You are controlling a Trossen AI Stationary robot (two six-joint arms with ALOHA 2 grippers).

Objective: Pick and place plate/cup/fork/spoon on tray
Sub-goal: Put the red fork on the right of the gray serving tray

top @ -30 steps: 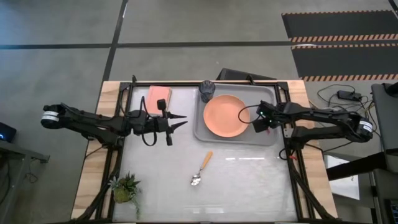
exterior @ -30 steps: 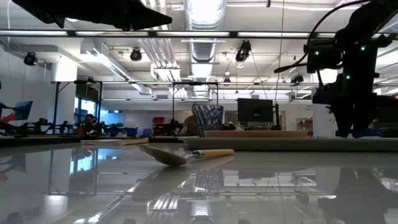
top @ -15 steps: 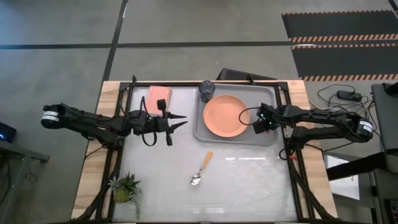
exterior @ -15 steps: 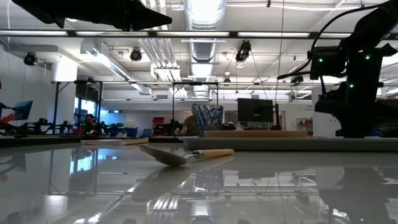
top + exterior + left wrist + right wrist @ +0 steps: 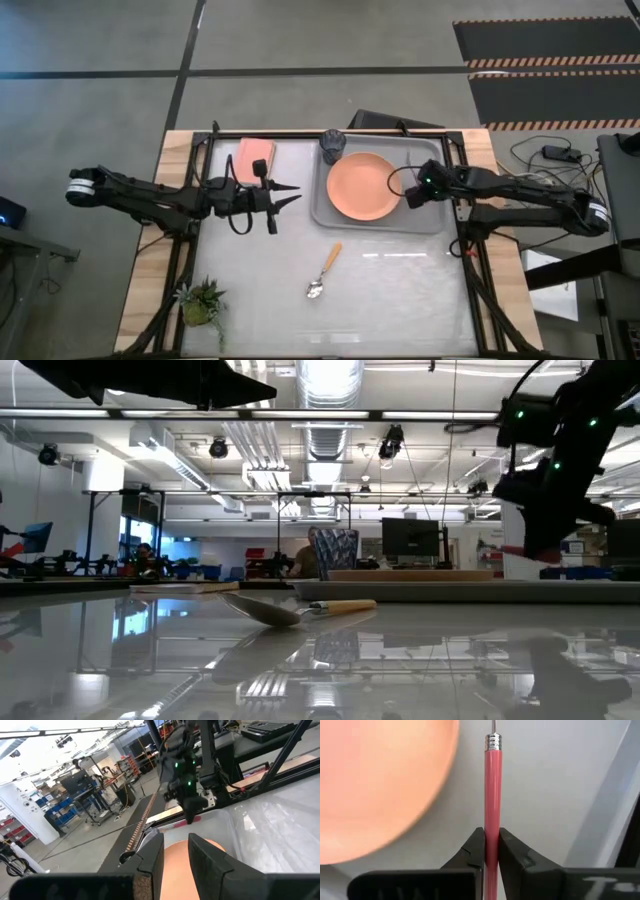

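Note:
The light-grey tray (image 5: 428,218) lies at the far right of the table. On it rests the salmon-orange plate (image 5: 363,187), with the dark cup (image 5: 333,146) standing at its far left corner. My right gripper (image 5: 411,196) hovers over the tray just right of the plate, shut on the fork (image 5: 491,780). The spoon (image 5: 324,271) lies on the bare table near the middle, handle pointing toward the tray. My left gripper (image 5: 291,194) waits left of the tray, open, with nothing between its fingers. My right gripper pinches the fork's red-pink handle (image 5: 491,822) between its two fingers, back from the metal collar (image 5: 492,742). The fingers come from above and lie across the handle. The fork hangs about level, clear of the tray, beside the plate's right rim (image 5: 445,795).
A pink rectangular pad (image 5: 254,160) lies at the far left of the table, behind my left gripper. A small potted plant (image 5: 203,300) stands at the near left corner. Open tabletop surrounds the spoon. A person sits in the room beyond the table.
My right gripper has shut on the fork's handle and gone up from the tray, shifting slightly toward the plate; the fork has come up with it, clear of the tray. My left arm has kept still.

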